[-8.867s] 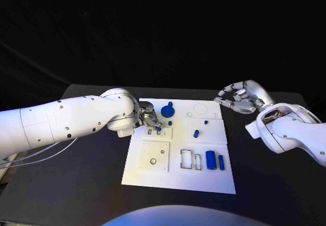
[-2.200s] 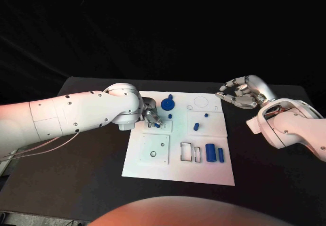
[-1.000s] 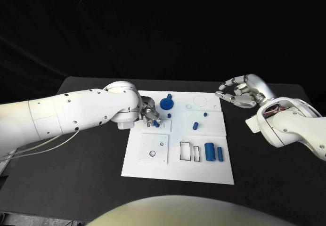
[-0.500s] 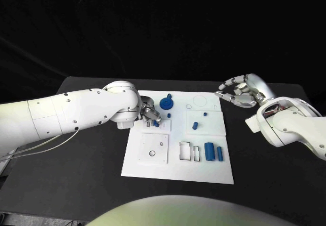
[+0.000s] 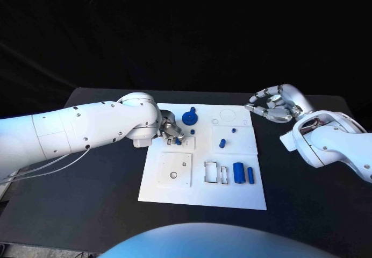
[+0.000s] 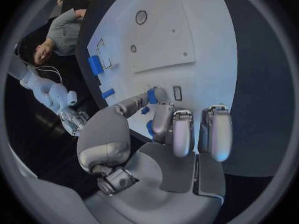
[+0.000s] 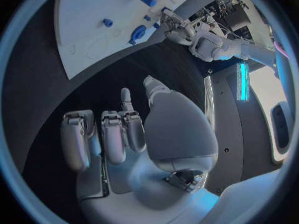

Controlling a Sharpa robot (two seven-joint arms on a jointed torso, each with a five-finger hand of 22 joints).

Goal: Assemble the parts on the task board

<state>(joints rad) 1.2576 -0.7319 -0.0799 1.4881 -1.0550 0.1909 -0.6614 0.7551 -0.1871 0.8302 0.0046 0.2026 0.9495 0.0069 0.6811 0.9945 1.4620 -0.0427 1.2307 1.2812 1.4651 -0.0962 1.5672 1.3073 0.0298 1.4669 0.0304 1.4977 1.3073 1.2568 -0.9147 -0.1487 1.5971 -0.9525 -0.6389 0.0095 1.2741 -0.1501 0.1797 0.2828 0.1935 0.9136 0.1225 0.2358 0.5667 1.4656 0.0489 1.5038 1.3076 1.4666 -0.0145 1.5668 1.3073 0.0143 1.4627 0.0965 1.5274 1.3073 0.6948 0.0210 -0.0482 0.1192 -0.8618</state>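
Note:
The white task board (image 5: 203,185) lies mid-table. My left hand (image 5: 170,131) hovers over its far left part, beside two small slots, and pinches a small blue part (image 5: 179,141) between thumb and a finger; the left wrist view shows that blue part (image 6: 151,95) at the fingertips of the left hand (image 6: 168,139). A round blue part (image 5: 189,117) with a handle stands just beyond it. A blue peg (image 5: 222,143) and two blue blocks (image 5: 238,173) lie further right. My right hand (image 5: 273,107) hangs off the board's far right corner, fingers curled, holding nothing.
Two empty rectangular slots (image 5: 210,171) sit left of the blue blocks. A raised square plate (image 5: 177,163) with a small hole lies on the board's left. In the right wrist view the board (image 7: 93,15) lies beyond the right hand (image 7: 124,129). Black table (image 5: 101,183) surrounds the board.

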